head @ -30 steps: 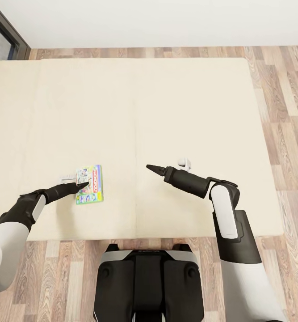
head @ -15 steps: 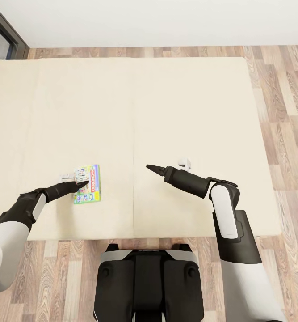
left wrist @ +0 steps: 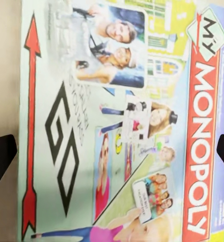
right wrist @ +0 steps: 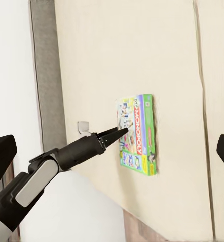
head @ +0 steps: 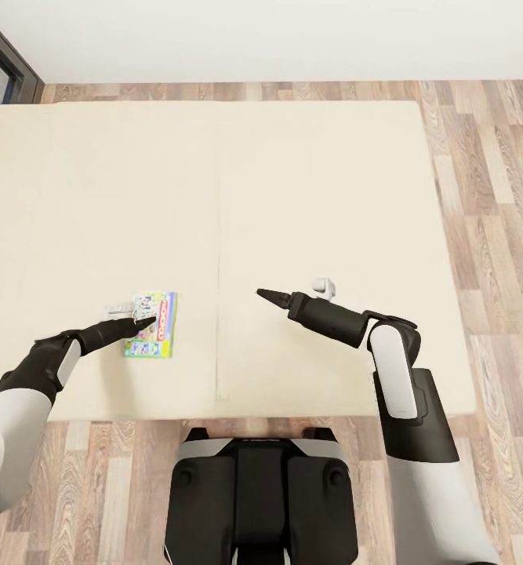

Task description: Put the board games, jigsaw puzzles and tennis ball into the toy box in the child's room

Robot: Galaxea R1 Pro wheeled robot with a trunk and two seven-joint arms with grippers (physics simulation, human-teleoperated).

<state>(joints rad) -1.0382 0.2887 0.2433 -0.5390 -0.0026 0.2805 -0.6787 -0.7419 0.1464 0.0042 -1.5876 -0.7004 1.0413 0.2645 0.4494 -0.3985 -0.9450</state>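
A green-and-white "Monopoly" board game (head: 153, 326) lies flat on the beige bed (head: 308, 188) near its front edge. My left gripper (head: 148, 320) hangs just over the box's left part, open. In the left wrist view the box lid (left wrist: 117, 121) spreads wide, with one dark fingertip (left wrist: 1, 156) at each side, far apart. My right gripper (head: 264, 295) is open over bare mattress, well to the right of the box. The right wrist view looks across at the box (right wrist: 139, 133) and my left gripper (right wrist: 123, 130) above it.
Wood-plank floor (head: 488, 157) runs around the bed's right and front sides. A white wall (head: 277, 35) stands behind it, with a dark window frame (head: 6, 59) at the far left. The grey headboard (right wrist: 45, 75) is beyond the box. My base (head: 261, 494) stands at the bed's front edge.
The whole picture has slid left, so the camera has moved right along the bed. Both arms keep the same pose. The left fingertips now sit slightly further across the box.
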